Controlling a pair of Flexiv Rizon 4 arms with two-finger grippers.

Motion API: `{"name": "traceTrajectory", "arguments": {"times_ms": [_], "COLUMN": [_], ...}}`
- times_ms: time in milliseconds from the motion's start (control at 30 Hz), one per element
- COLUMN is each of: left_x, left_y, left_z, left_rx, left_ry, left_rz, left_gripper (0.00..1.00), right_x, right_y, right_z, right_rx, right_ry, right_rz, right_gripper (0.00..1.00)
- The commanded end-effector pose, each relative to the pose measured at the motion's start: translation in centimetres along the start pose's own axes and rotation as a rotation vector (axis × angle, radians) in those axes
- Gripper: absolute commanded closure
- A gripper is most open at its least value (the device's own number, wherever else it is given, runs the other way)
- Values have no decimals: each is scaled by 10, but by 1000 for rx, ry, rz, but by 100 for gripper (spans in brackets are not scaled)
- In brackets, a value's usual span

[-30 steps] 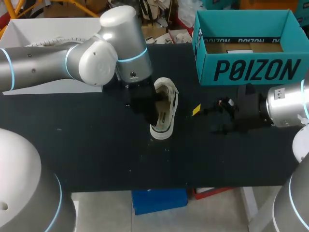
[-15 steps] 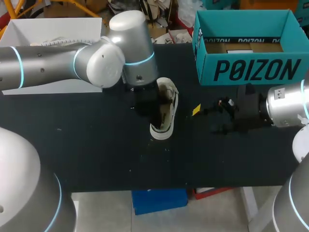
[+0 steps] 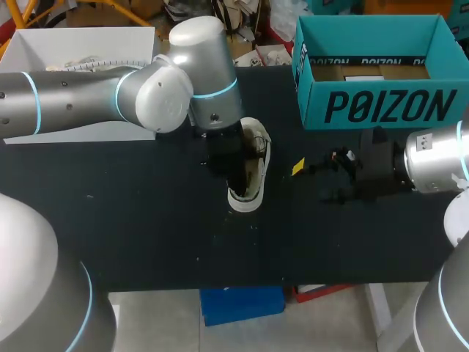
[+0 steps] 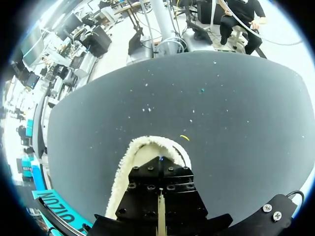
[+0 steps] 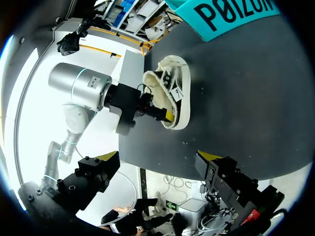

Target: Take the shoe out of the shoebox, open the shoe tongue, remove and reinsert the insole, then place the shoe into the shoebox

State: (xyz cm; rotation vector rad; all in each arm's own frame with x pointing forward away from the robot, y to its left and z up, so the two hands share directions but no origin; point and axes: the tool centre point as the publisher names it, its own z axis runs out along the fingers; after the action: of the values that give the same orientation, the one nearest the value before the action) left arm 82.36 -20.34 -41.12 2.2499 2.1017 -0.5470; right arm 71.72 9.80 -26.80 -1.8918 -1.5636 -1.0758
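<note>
A white shoe [image 3: 256, 165] lies on the black table [image 3: 146, 220], in front and to the left of the teal shoebox [image 3: 374, 73]. My left gripper [image 3: 236, 172] comes down over it, shut, with its fingers pushed into the shoe's opening. In the left wrist view the shut gripper [image 4: 160, 216] covers most of the shoe [image 4: 147, 147]; only the pale rim of the opening shows ahead of it. I cannot tell whether anything is pinched between the fingers. My right gripper [image 3: 316, 180] hangs open to the right of the shoe, apart from it. In the right wrist view, the shoe [image 5: 177, 93] lies ahead of the right gripper [image 5: 157, 158].
A white open box [image 3: 73, 44] stands at the back left, behind my left arm. The teal shoebox [image 5: 231, 10] holds only a brown cardboard insert. Bare black table runs along the front, left and right of the shoe.
My left arm has swung to the right and its gripper has gone further over and into the shoe. The shoe and the right arm have kept their place.
</note>
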Motion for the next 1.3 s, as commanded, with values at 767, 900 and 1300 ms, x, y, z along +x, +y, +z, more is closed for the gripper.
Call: {"name": "traceTrajectory", "arguments": {"times_ms": [767, 900, 1300], "left_x": [38, 48, 85], "left_y": [-13, -9, -7], "left_z": [-96, -107, -136], "left_rx": [55, -5, -86], "left_ry": [-513, -560, -677], "left_rz": [-253, -283, -433], "left_gripper": [100, 58, 0], "right_x": [0, 0, 0], "right_y": [0, 0, 0], "right_z": [0, 0, 0], "right_rx": [1, 1, 1], "right_ry": [-2, -2, -2], "right_rz": [0, 0, 0], "right_gripper": [0, 0, 0]}}
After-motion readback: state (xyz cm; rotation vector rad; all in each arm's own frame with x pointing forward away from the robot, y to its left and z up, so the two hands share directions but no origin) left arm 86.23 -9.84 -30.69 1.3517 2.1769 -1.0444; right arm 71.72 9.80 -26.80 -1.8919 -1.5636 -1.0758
